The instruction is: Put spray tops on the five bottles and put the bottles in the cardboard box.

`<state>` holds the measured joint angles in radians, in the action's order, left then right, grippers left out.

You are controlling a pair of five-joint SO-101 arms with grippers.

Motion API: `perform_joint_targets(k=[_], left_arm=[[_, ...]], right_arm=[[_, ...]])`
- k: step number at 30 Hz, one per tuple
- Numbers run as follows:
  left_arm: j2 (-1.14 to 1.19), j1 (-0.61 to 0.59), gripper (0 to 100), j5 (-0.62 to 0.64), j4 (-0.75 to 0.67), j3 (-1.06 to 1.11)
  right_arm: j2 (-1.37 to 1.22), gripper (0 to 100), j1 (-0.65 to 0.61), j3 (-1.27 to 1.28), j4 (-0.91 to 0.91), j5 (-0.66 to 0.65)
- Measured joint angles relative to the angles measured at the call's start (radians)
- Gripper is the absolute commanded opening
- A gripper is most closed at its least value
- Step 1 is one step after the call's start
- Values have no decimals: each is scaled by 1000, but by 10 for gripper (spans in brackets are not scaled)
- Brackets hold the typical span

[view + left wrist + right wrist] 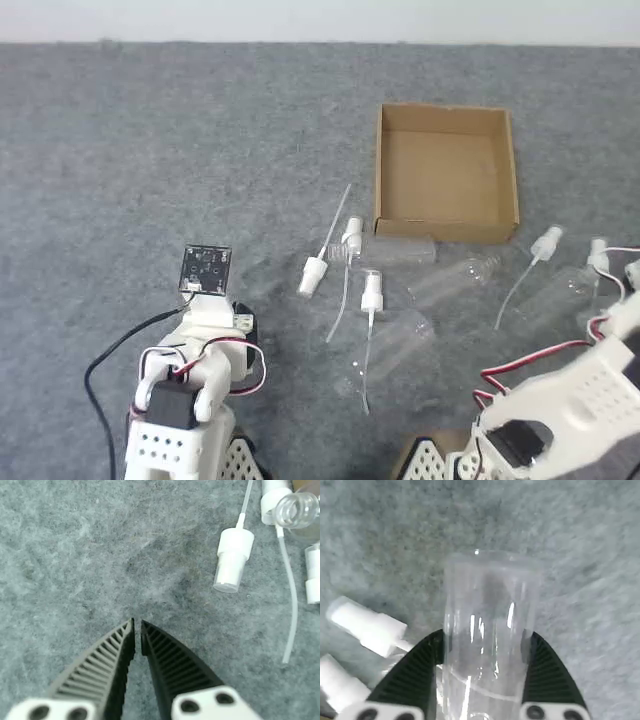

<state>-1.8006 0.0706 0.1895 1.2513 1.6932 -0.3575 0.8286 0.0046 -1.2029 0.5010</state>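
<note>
left pincer (137, 626) pressed together over grey tabletop (75, 555). right pincer (485, 635) part open around clear bottle (487, 600). cardboard box (445, 231) upper right of high view.

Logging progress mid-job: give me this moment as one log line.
left gripper shut, empty, over mat | right gripper part open around clear bottle | spray top loose on mat

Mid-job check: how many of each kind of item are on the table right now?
5 spray tops
5 clear bottles that I can make out, one between the right gripper's fingers
1 cardboard box
Total: 11
</note>
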Motion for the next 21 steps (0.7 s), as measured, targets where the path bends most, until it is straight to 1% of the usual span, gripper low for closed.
perform_joint_targets(k=[2, 6, 8, 11, 14, 16, 18, 21], left_arm=[[0, 0, 11, 0, 0, 0], [0, 0, 11, 0, 0, 0], [0, 0, 11, 0, 0, 0], [0, 0, 11, 0, 0, 0], [0, 0, 11, 0, 0, 0], [0, 0, 11, 0, 0, 0], [0, 0, 11, 0, 0, 0], [0, 0, 11, 0, 0, 0]], right_arm=[[0, 209, -5, 0, 0, 40], [0, 310, -20, 0, 0, 29], [0, 328, -32, 0, -9, -2], [0, 329, -54, 0, -29, -55], [0, 329, -83, 0, -54, -132], [0, 329, -97, -8, -74, -209], [5, 329, -104, -31, -106, -298], [55, 329, -103, -94, -166, -468]])
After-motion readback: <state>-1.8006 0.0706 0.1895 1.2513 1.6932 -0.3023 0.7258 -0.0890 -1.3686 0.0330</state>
